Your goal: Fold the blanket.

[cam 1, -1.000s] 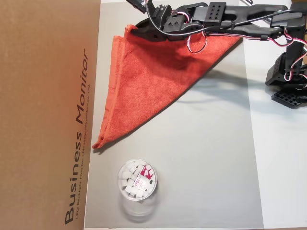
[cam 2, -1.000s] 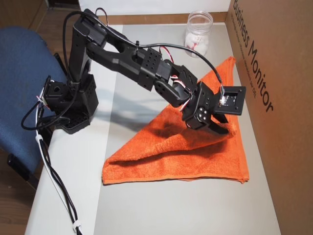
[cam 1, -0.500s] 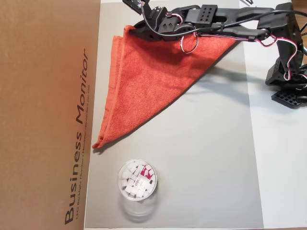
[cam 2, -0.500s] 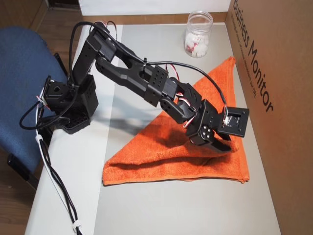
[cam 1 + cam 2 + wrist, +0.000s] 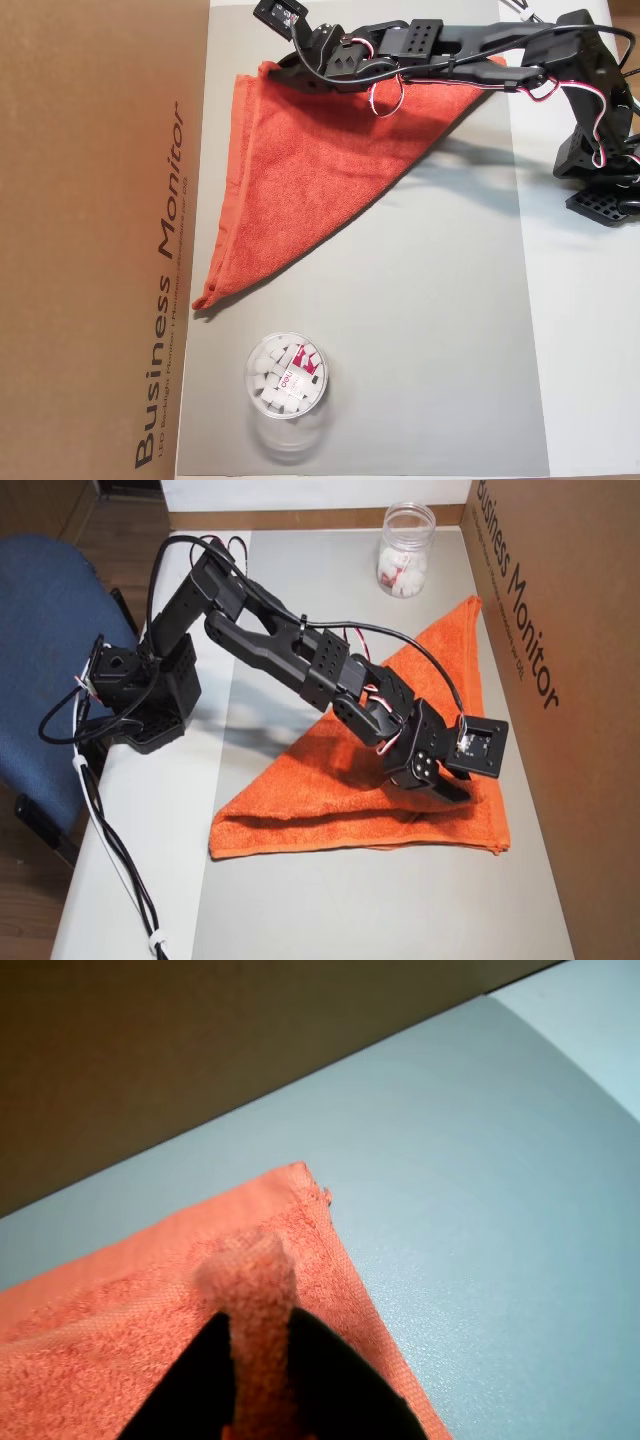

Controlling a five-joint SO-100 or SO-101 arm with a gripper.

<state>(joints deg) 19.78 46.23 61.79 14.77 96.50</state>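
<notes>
The blanket [image 5: 310, 170] is an orange-red towel lying as a triangle on the grey mat [image 5: 430, 330], one long edge along the cardboard box. My gripper [image 5: 283, 70] reaches across its top edge to the upper left corner. In the wrist view the gripper [image 5: 258, 1325] is shut on a pinched ridge of the blanket [image 5: 100, 1340], just above the lower layer's hemmed corner. In an overhead view from the other side, the gripper [image 5: 468, 798] sits low over the blanket [image 5: 320, 815] near its right corner.
A clear plastic tub [image 5: 285, 378] of white pieces stands on the mat below the blanket's tip, also seen as the tub [image 5: 405, 550]. A large cardboard box [image 5: 100, 240] borders the mat. The arm base [image 5: 600, 170] stands at the right; a blue chair [image 5: 40, 660] is beside the table.
The gripper has moved further toward the blanket's corner by the box and come lower, carrying the pinched cloth with it. The arm has stretched out more.
</notes>
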